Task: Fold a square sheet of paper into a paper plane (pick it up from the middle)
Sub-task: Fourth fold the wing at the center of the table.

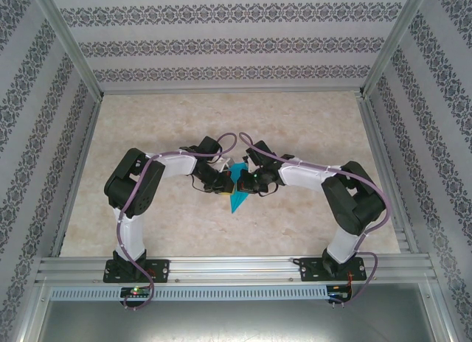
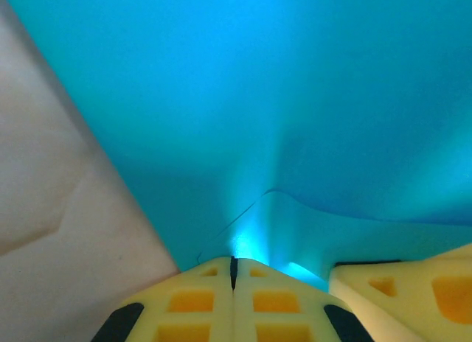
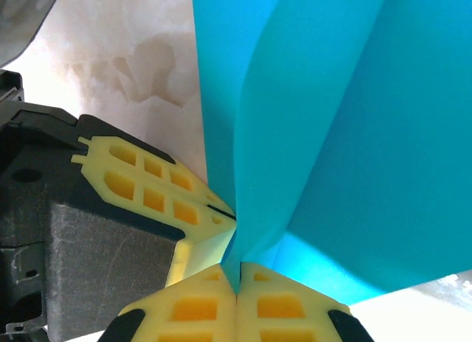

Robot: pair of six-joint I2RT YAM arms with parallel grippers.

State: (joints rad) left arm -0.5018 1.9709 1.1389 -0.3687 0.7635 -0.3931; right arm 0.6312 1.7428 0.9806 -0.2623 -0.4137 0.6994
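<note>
At table (image 1: 147,128) centre, left and right jaws clamp the cyan paper (image 1: 237,196), side by side.

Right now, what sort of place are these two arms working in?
Probably a purpose-built robot test cell: an aluminium frame boxes in a marble-patterned tabletop, with patterned wallpaper panels as walls.

Lab test cell: aluminium frame (image 1: 236,267), wallpapered panels (image 1: 221,43).

Left arm (image 1: 136,183) and right arm (image 1: 346,194) bend inward, elbows toward the frame's sides, wrists meeting at centre frame. Left pincer (image 2: 234,267) and right pincer (image 3: 237,281) stand tip to tip, jaws closed, each pinching the blue paper (image 1: 237,198).
</note>
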